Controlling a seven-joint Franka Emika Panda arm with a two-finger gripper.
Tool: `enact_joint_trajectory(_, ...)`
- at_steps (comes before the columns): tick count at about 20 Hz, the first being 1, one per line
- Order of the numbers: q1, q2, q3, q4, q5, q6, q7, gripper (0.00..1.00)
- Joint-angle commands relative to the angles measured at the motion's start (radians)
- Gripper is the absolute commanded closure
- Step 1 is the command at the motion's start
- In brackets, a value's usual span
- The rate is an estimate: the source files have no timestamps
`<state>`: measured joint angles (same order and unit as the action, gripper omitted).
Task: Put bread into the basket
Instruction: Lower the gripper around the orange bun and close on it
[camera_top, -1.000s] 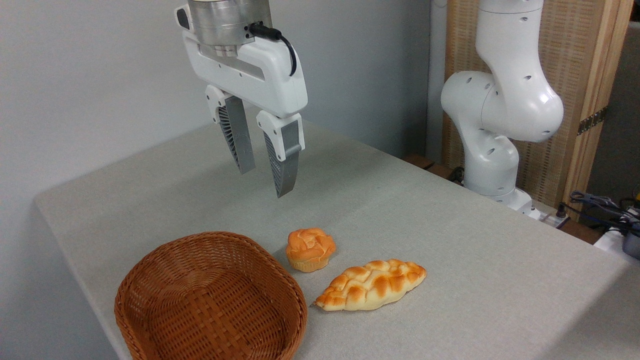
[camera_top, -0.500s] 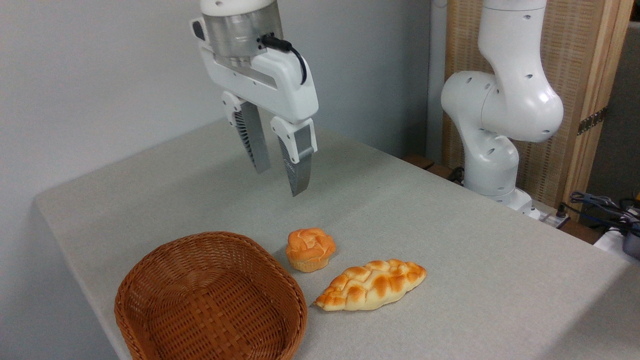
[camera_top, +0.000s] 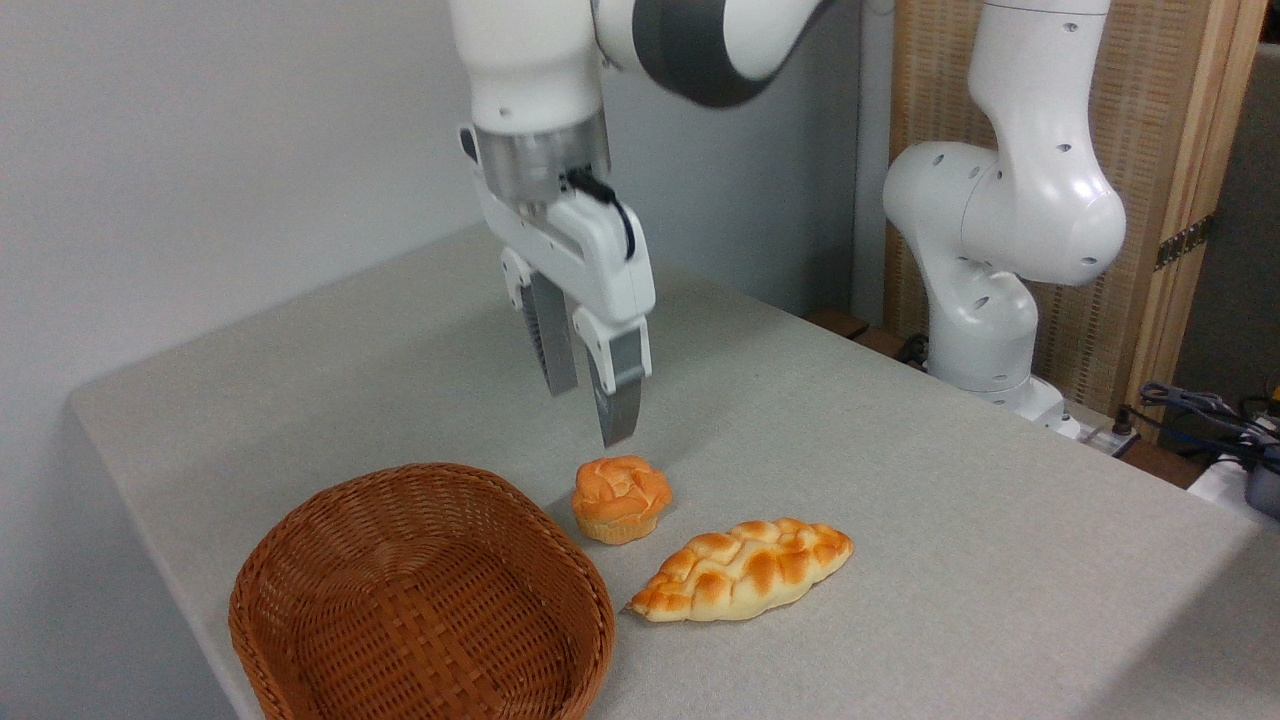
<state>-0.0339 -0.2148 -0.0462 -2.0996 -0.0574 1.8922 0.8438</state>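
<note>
1. Your gripper (camera_top: 590, 412) hangs empty above the knotted bun (camera_top: 620, 497), its jaws fully open.
2. The bun sits on the table (camera_top: 900, 480), just beside the wicker basket (camera_top: 420, 600).
3. You'd likely lower the jaws to straddle it.

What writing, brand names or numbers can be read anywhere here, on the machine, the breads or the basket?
None: no readable text shows in this view.
The white arm and its tool: plain, no logo or number visible.
The bun, the braided loaf and the basket: no labels.
The clutter at the far right edge: too small to tell.
</note>
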Motion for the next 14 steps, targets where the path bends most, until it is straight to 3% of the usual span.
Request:
enact_joint_trajectory(1, -0.003, -0.014, 0.000, -0.106, 0.005, 0.125, 0.029, 0.00)
enact_joint_trajectory(12, -0.017, 0.067, -0.001, -0.165, 0.007, 0.176, 0.107, 0.00)
enact_joint_trajectory(13, -0.018, 0.078, -0.003, -0.165, 0.007, 0.189, 0.107, 0.06)
enact_joint_trajectory(14, -0.018, 0.083, -0.003, -0.165, 0.007, 0.194, 0.109, 0.27)
